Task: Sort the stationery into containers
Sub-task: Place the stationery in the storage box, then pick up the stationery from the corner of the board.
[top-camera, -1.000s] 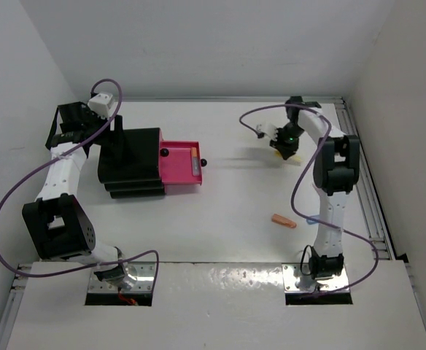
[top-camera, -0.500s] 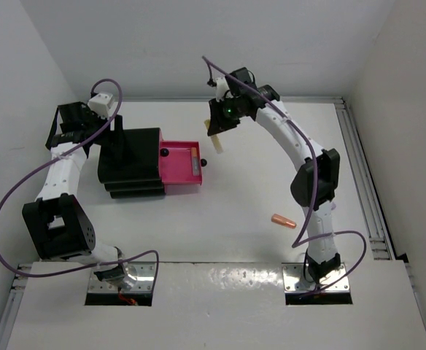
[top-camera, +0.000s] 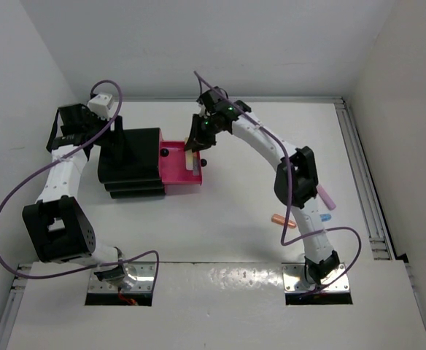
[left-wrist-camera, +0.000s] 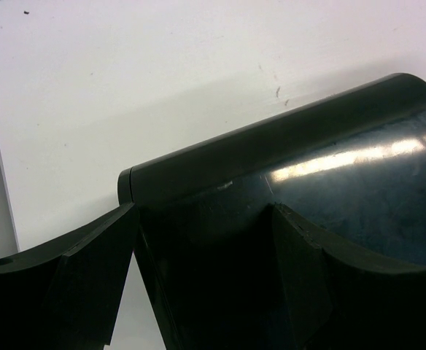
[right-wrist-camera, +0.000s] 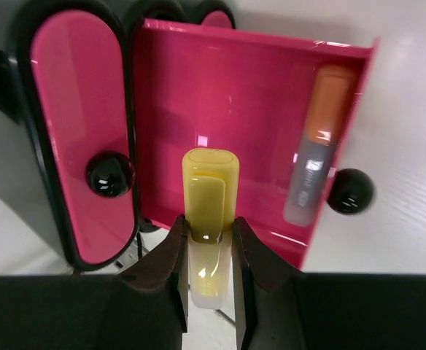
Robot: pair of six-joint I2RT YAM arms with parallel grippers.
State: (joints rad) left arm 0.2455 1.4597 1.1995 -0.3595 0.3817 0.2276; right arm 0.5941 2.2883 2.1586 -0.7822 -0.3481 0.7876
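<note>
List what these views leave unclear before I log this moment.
- Top view: the right gripper covers most of the yellow highlighter and part of the open drawer.
- Right wrist: its fingers hide the highlighter's lower end.
- Left wrist: the box fills the frame; whether the left gripper touches it is unclear.
- No view shows inside the closed drawers.

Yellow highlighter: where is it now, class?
Right wrist view: the yellow highlighter sits pinched in the right hand, over the open pink drawer, left of the orange highlighter.
</note>
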